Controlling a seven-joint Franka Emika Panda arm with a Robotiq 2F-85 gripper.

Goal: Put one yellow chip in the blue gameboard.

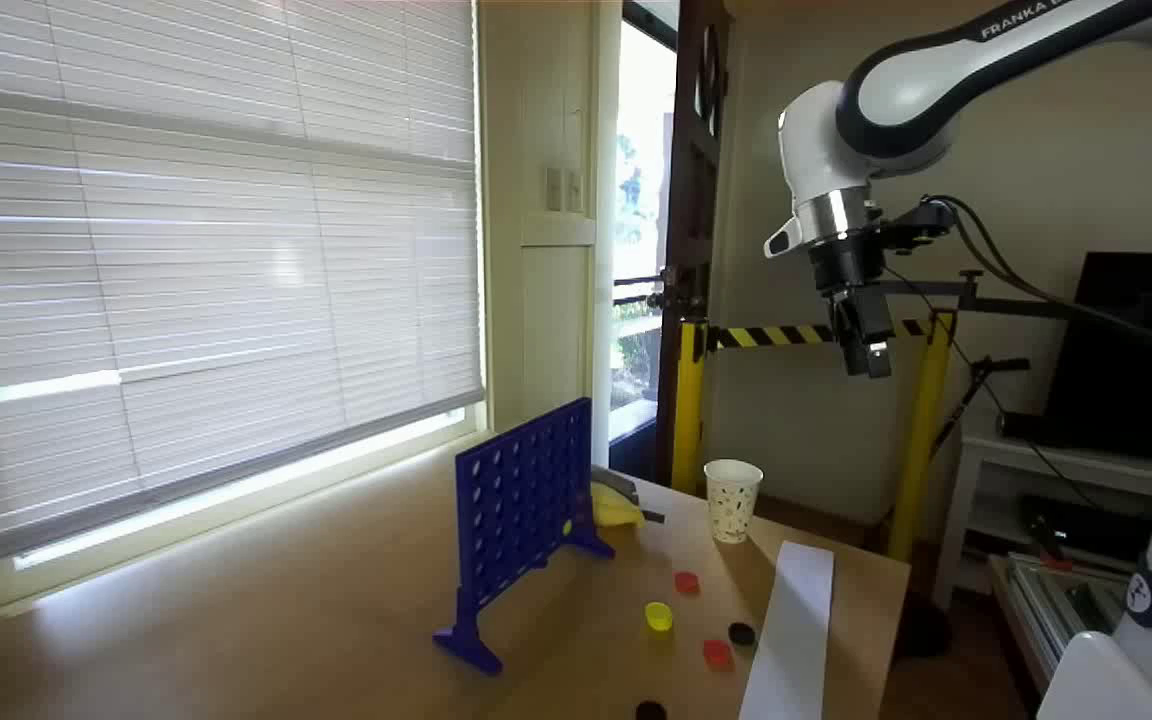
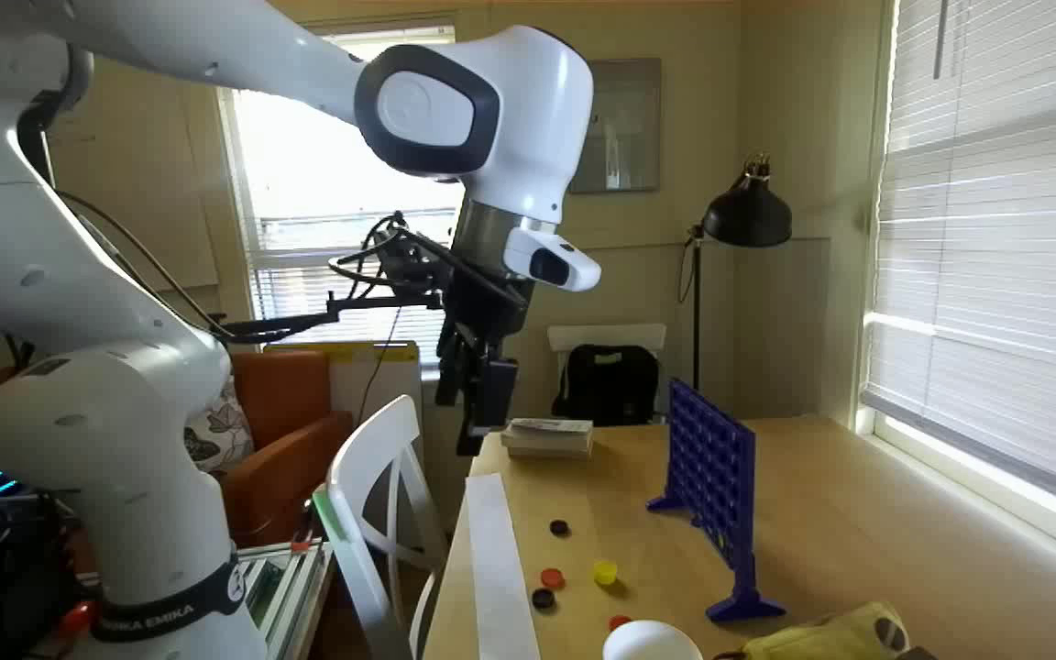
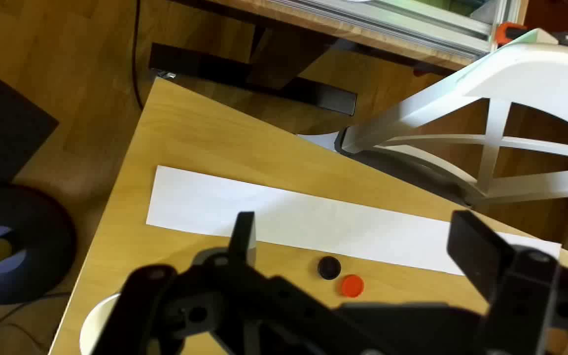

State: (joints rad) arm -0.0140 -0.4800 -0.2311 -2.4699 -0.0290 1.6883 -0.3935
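Note:
The yellow chip (image 1: 658, 616) lies on the table in both exterior views (image 2: 605, 573). It looks thick; I cannot tell if it is one chip or a small stack. The blue gameboard (image 1: 524, 500) stands upright on its two feet beyond the chip, also in an exterior view (image 2: 709, 469). A small yellow spot shows in a low hole near one end; I cannot tell if it is a chip. My gripper (image 3: 353, 219) is open and empty, high above the table in both exterior views (image 1: 866, 362) (image 2: 478, 438). Chip and gameboard are out of the wrist view.
Red chips (image 1: 717, 654) and black chips (image 1: 741, 633) lie around the yellow chip. A white paper cup (image 1: 733, 502), a yellow bag (image 1: 614, 506), a white paper strip (image 3: 313, 217) and books (image 2: 548, 440) are on the table. A white chair (image 2: 390, 486) stands at the edge.

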